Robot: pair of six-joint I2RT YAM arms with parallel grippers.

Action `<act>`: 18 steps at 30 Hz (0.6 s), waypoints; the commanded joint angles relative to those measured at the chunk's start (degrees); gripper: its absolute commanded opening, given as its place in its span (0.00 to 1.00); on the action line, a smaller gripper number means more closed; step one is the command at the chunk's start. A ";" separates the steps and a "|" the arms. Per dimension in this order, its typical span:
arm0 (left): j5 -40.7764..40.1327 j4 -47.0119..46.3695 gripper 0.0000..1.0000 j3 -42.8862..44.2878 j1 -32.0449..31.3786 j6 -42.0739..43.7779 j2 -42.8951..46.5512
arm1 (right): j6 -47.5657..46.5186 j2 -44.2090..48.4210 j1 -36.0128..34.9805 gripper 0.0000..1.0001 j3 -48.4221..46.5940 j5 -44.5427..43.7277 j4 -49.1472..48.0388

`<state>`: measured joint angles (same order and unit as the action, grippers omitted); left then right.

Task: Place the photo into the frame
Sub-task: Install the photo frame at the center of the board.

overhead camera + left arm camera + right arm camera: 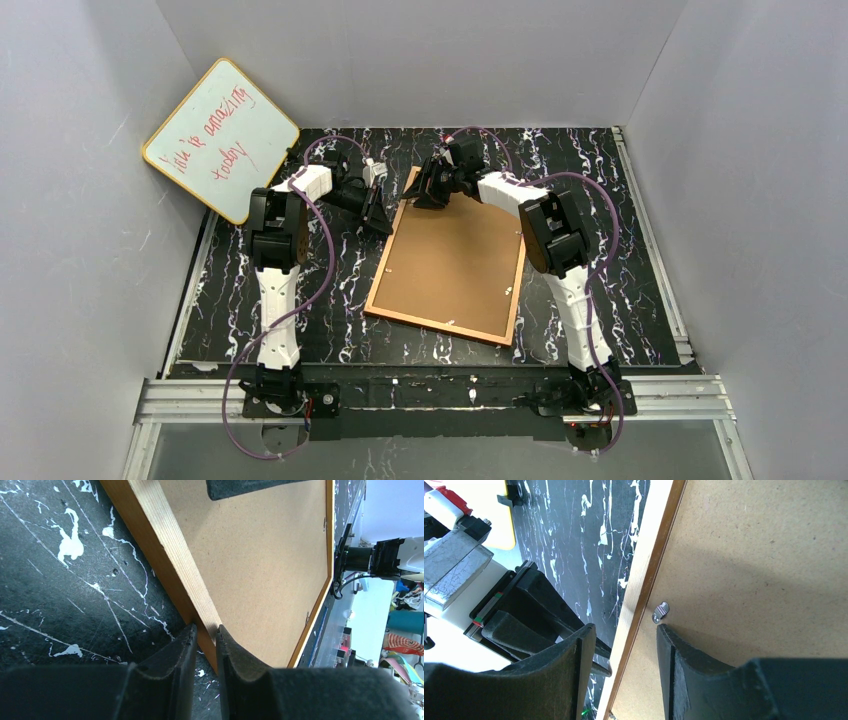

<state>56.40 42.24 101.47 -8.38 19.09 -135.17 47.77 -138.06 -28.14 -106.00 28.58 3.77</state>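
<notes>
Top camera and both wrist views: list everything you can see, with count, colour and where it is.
frame: one, orange-brown, lying back up mid-table
clips: a few, silver, along the edges of the frame's back
whiteboard: one, white with a yellow edge and red writing, leaning at the far left wall
table: one, black with white marbling, under the frame
photo: none in view
arms: two, white and black, bases at the near edge
left gripper: one, black, shut on the frame's left rim
right gripper: one, black, open, straddling the frame's rim beside a clip
</notes>
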 commanded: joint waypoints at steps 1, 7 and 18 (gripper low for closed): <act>-8.70 3.03 0.18 -2.68 -1.73 3.32 -0.71 | -1.37 -1.04 0.41 0.57 -2.22 -2.27 1.93; -8.50 3.10 0.18 -2.82 -1.70 3.47 -0.70 | -1.54 -2.48 0.31 0.56 -3.78 -2.56 1.82; -8.53 3.37 0.17 -2.77 -1.72 3.93 -0.90 | 1.18 -2.76 -0.08 0.55 -2.37 -0.54 -1.00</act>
<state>56.45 42.26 101.36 -8.38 19.46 -135.13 48.49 -139.55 -28.10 -108.25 28.71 4.19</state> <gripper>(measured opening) 0.181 0.553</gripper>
